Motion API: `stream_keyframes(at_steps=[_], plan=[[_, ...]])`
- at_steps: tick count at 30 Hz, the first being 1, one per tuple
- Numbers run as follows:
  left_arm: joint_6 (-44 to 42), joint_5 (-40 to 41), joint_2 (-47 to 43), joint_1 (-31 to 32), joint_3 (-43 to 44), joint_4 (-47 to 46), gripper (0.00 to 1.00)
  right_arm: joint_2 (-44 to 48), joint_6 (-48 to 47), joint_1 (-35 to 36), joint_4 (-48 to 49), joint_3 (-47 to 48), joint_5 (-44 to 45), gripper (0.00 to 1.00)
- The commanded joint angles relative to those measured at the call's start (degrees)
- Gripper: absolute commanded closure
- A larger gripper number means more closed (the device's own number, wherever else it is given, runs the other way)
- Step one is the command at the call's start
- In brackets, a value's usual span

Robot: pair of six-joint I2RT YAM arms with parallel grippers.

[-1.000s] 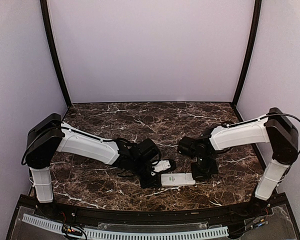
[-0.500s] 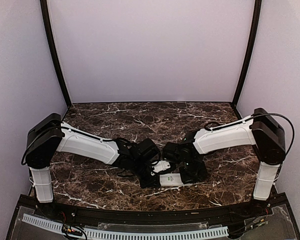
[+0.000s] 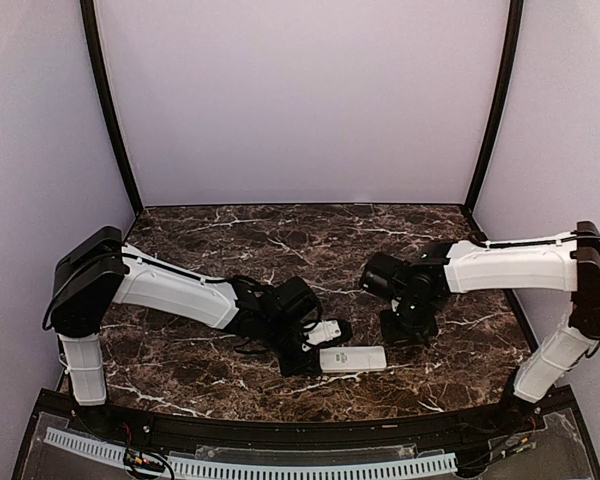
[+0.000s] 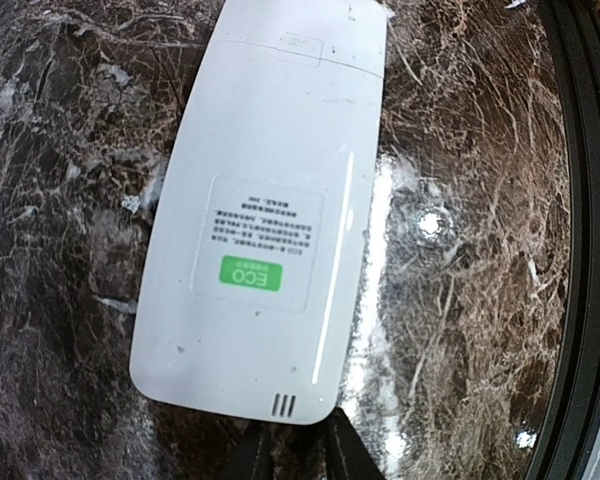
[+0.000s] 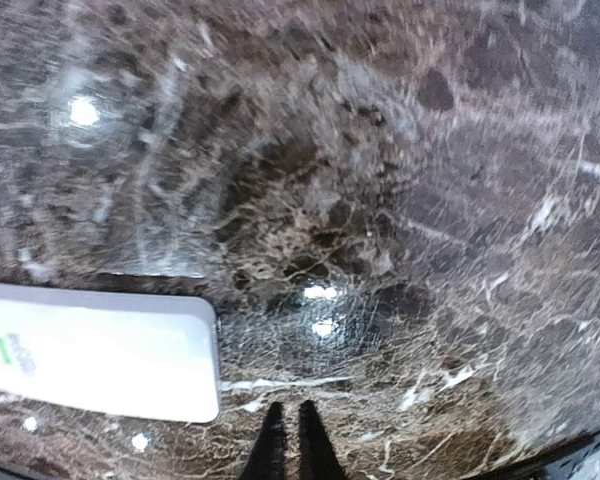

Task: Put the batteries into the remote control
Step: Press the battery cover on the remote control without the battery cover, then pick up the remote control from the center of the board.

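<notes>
Near the table's (image 3: 230, 240) front edge, the remote (image 3: 353, 358) is lying label-up, its back seemingly shut. Left claw (image 4: 298, 445) is sitting at its end; whether it is clamping, I cannot tell. Right claw (image 5: 288, 440) is hovering beside it, pinched together, empty. Batteries are not showing. I would be steadying the remote before sliding its back open.

The remote control (image 3: 352, 358) lies flat on the surface (image 3: 230, 235), near the front edge and between the two arms. The left fingers (image 4: 252, 455) sit just beside its left end, in line with its length. The right fingers (image 5: 272, 445) hang to its right and slightly behind it, apart from it, over the surface
</notes>
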State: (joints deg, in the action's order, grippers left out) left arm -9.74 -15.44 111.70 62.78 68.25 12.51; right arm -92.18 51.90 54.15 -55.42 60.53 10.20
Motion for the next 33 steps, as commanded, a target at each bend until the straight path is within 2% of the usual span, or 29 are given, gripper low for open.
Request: stream_keyframes(at_steps=[1,2,3,4,5,6,8,9,12,14,19,24,28,31,33], plan=[[-1.2,0.7,-3.9,-0.1,-0.4,2.2,0.78,8.4,-14.6,-0.4,2.6,2.0,3.9,0.73],[-1.4,0.7,-5.0,-0.2,-0.5,2.3,0.76,10.0,-19.3,-0.5,4.7,2.4,2.9,0.58],[-1.7,0.8,-5.7,-0.4,-0.7,2.6,0.69,11.3,-23.4,-0.5,6.8,2.8,1.6,0.45],[-1.8,1.0,-7.2,-0.5,-0.8,2.7,0.64,12.2,-27.4,-0.5,8.6,3.4,0.2,0.35],[-1.8,1.1,-7.9,-1.0,-0.9,3.0,0.56,12.8,-30.9,-0.4,10.3,3.9,-1.3,0.27],[-1.8,1.6,-9.5,-1.6,-1.1,3.2,0.52,13.2,-33.8,-0.3,11.6,4.6,-2.0,0.2],[-1.1,2.0,-12.4,-2.8,-1.5,3.5,0.39,13.4,-39.4,0.1,14.3,5.5,-3.3,0.09],[0.0,2.1,-14.5,-3.3,-1.8,3.4,0.37,13.3,-43.1,0.5,16.5,5.6,-4.1,0.02],[3.4,4.2,-19.4,-6.9,-2.7,1.6,0.25,10.6,-50.4,2.6,19.4,6.4,-7.4,0.01],[7.5,6.0,-23.1,-9.8,-3.4,0.1,0.21,6.2,-54.3,4.6,19.2,7.7,-8.7,0.01],[13.8,7.9,-31.0,-16.9,-6.6,-2.0,0.16,-5.1,-60.0,8.9,15.8,12.1,-8.9,0.01],[14.5,10.1,-34.9,-18.4,-9.1,-3.0,0.13,-13.8,-62.5,9.8,13.6,14.2,-8.6,0.01],[13.9,9.2,-35.2,-18.5,-9.1,-3.2,0.12,-16.6,-62.5,10.1,13.4,13.7,-6.5,0.02],[13.6,7.9,-34.8,-18.5,-8.7,-3.3,0.12,-17.7,-62.1,10.1,12.9,13.3,-6.0,0.07],[13.6,7.4,-34.6,-18.5,-8.7,-3.5,0.12,-18.3,-62.1,10.1,12.4,13.0,-6.8,0.17]])
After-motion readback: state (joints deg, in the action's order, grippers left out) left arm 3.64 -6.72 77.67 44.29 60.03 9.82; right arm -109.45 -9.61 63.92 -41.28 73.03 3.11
